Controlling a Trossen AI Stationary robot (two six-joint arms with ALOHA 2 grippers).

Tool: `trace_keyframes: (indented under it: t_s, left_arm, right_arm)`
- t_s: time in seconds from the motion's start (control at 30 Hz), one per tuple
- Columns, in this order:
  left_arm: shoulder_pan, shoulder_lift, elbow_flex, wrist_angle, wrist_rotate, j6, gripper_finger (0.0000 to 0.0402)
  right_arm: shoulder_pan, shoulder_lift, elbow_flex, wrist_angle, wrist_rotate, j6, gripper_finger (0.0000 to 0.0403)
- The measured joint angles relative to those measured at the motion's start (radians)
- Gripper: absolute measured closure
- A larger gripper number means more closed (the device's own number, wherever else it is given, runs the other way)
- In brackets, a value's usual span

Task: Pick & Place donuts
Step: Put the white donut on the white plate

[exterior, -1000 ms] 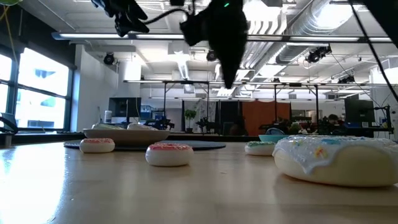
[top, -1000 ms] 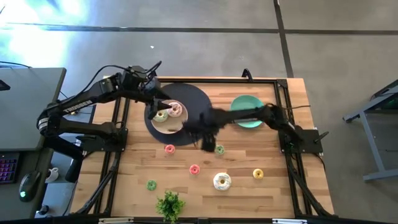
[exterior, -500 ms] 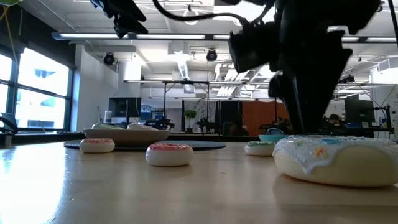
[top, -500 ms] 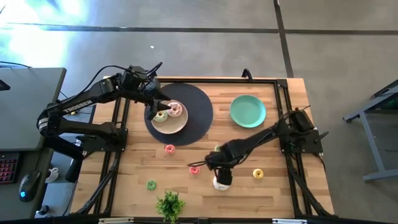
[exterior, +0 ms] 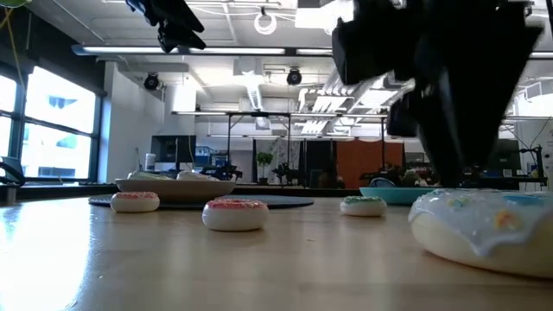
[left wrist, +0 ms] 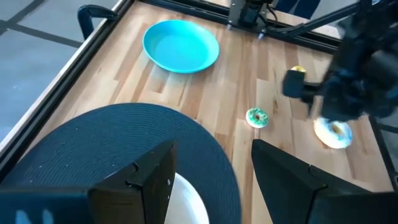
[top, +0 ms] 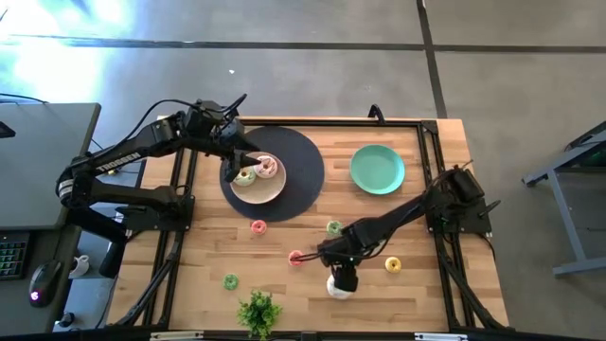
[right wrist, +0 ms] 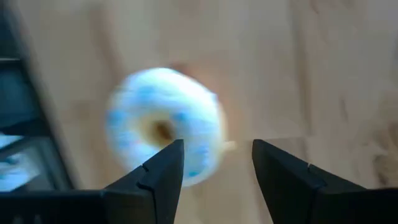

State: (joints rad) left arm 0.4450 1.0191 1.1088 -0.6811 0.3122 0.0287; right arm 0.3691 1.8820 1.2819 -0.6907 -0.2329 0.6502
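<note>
A large white-iced donut (top: 338, 286) lies flat on the table near its near edge and is also seen in the right wrist view (right wrist: 163, 127) and the low view (exterior: 484, 229). My right gripper (top: 341, 272) is open and low over it, with one finger at the ring's rim and the other beside it (right wrist: 217, 147). My left gripper (top: 242, 163) hangs open (left wrist: 214, 152) above the beige plate (top: 276, 188). On that plate lie a green-iced donut (top: 244, 176) and a pink-iced donut (top: 267, 168). Small rings in pink-red (top: 258, 225) (top: 295, 257), green (top: 333, 227) (top: 230, 281) and yellow (top: 393, 265) lie on the wood. My right gripper comes at the white donut from above, pointing down, fingers open. One fingertip (right wrist: 169, 155) stands over the ring's outer rim (right wrist: 199, 163), and the other is beside the ring over bare wood. The donut lies on the table. Whether the finger touches it, I cannot tell.
The beige plate sits on a dark round mat (top: 298, 156). A teal plate (top: 377, 169) lies on the far right. A small leafy plant (top: 258, 311) stands at the near edge, left of the white donut. Black frame rails run along both table sides.
My right gripper has swung from the table's middle beside the dark mat toward the near edge and come down over the white donut. The donut has shifted a little toward the near edge.
</note>
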Motion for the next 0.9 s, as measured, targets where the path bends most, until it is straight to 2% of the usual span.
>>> trace_keyframes:
  t_s: [0.23,0.37,0.57,0.9]
  left_arm:
    - [0.0,0.0,0.0,-0.001,0.0,-0.007,0.0193]
    - [0.0,0.0,0.0,-0.001,0.0,-0.007,0.0193]
    - [0.0,0.0,0.0,-0.002,0.0,-0.006,0.0193]
    - [0.0,0.0,0.001,-0.002,0.0,-0.006,0.0193]
  right_arm:
    - [0.029,-0.061,0.012,0.03,0.043,-0.029,0.0222]
    - [0.076,-0.036,0.011,0.03,0.079,-0.067,0.0222]
    - [0.118,-0.008,0.011,0.079,0.136,-0.035,0.0222]
    - [0.132,0.055,0.011,0.06,0.191,-0.026,0.0222]
